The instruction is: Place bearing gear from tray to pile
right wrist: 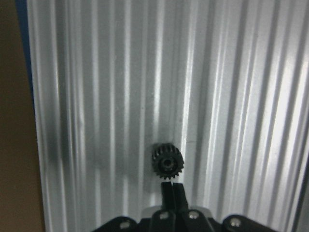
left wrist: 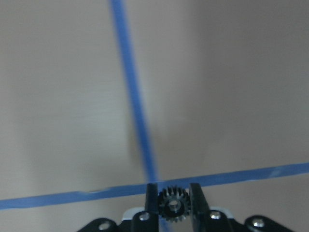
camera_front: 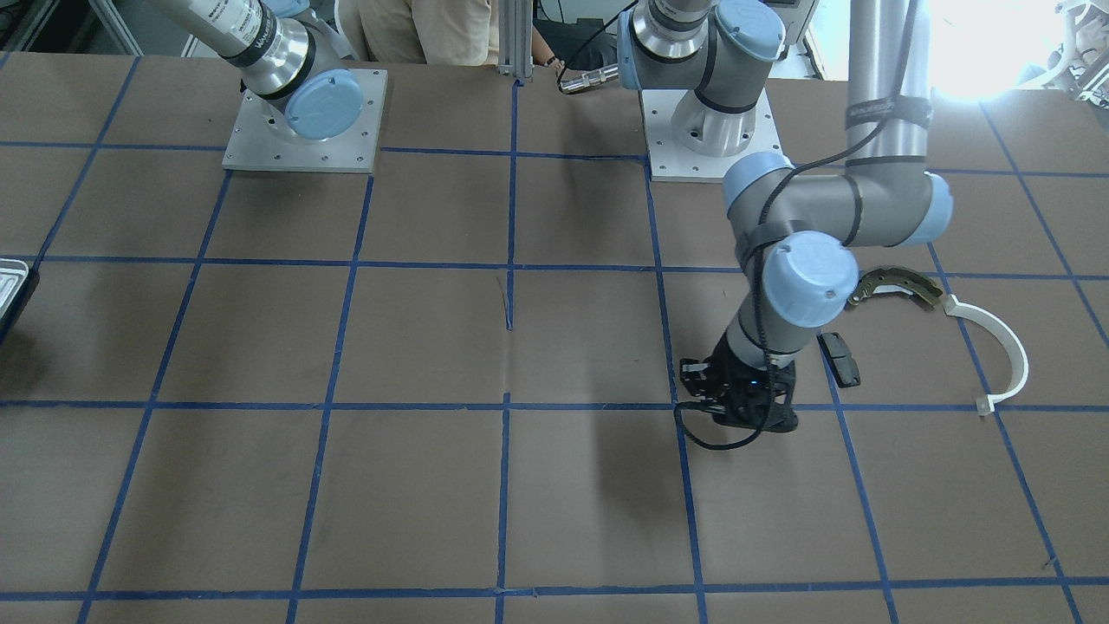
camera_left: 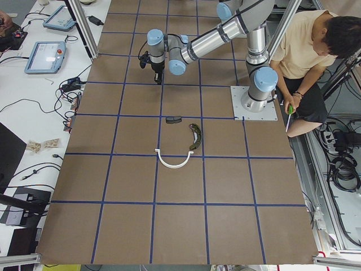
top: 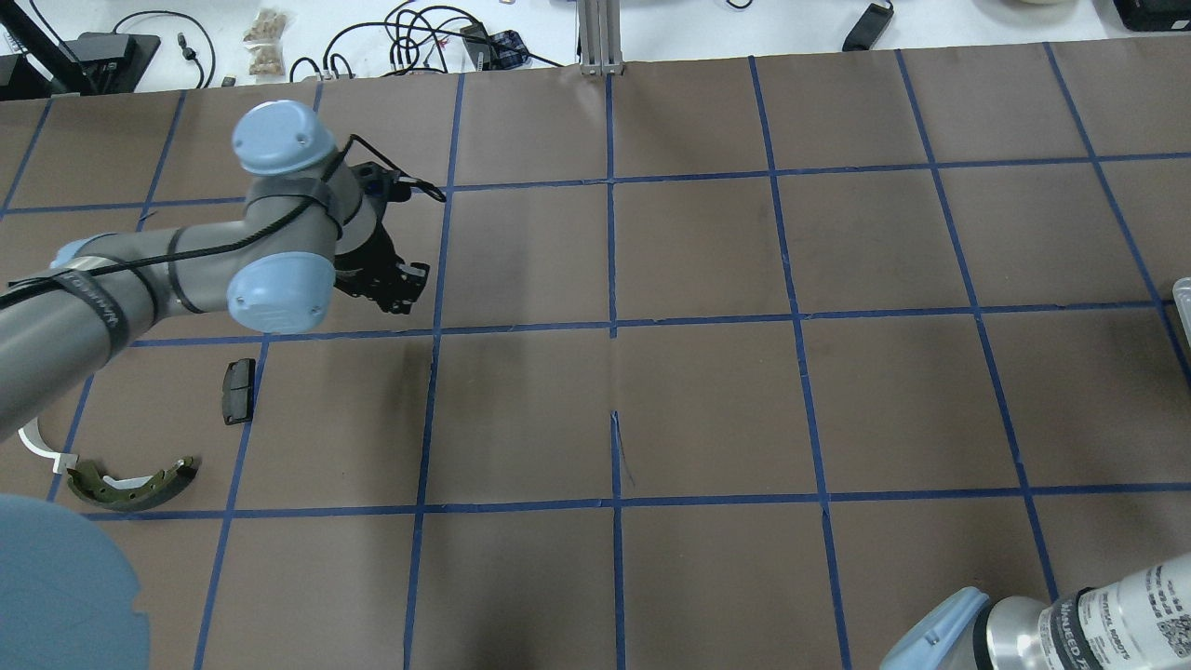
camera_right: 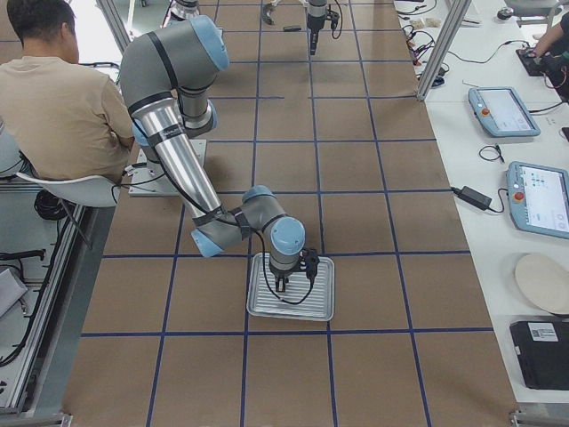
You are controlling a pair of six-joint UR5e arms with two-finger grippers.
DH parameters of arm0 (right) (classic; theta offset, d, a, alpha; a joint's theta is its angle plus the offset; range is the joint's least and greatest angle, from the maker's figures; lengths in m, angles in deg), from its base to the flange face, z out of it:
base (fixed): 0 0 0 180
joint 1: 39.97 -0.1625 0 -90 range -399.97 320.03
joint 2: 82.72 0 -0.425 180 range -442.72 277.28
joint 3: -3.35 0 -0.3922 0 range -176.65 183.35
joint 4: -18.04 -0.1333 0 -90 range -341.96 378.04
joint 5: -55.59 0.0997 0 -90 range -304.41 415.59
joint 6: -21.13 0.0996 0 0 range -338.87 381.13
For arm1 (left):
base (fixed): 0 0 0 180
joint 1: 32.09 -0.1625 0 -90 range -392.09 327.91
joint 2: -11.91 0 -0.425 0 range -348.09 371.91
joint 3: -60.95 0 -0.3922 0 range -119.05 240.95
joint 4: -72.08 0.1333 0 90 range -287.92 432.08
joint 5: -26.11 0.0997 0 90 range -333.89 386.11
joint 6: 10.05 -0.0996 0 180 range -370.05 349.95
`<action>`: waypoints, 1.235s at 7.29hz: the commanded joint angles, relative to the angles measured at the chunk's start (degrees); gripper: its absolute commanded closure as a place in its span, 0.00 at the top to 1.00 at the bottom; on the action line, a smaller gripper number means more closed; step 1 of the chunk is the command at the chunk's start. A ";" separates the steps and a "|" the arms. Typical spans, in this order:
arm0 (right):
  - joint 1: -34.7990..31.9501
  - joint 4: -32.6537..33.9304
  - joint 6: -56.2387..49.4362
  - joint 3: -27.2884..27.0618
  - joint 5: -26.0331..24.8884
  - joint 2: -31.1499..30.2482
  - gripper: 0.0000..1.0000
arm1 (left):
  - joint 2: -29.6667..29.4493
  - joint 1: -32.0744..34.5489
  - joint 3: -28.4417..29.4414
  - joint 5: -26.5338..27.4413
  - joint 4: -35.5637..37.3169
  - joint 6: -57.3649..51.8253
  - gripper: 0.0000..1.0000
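Observation:
My left gripper (left wrist: pixel 173 189) is shut on a small black bearing gear (left wrist: pixel 173 208) and holds it above a blue tape crossing. In the overhead view this gripper (top: pixel 386 279) is beyond the pile: a black pad (top: pixel 238 391), a brass-grey brake shoe (top: pixel 135 484) and a white arc (top: pixel 42 447). My right gripper (right wrist: pixel 172 185) is shut and empty over the ridged tray (right wrist: pixel 96 96), just behind a second black gear (right wrist: pixel 167 162) that lies on it. The exterior right view shows this gripper (camera_right: pixel 281 286) over the tray (camera_right: pixel 293 313).
Brown table paper with a blue tape grid (top: pixel 612 326). The tray's edge shows at the table's side (camera_front: pixel 13 286). A seated person (camera_right: pixel 62 98) is beside the robot bases. Cables and tablets lie on the white bench (camera_left: pixel 45 56).

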 commanded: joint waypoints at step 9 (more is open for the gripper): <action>-0.41 -0.07 1.59 0.56 -0.09 -0.25 0.76 | 0.74 -33.11 -3.76 0.17 0.16 -31.05 1.00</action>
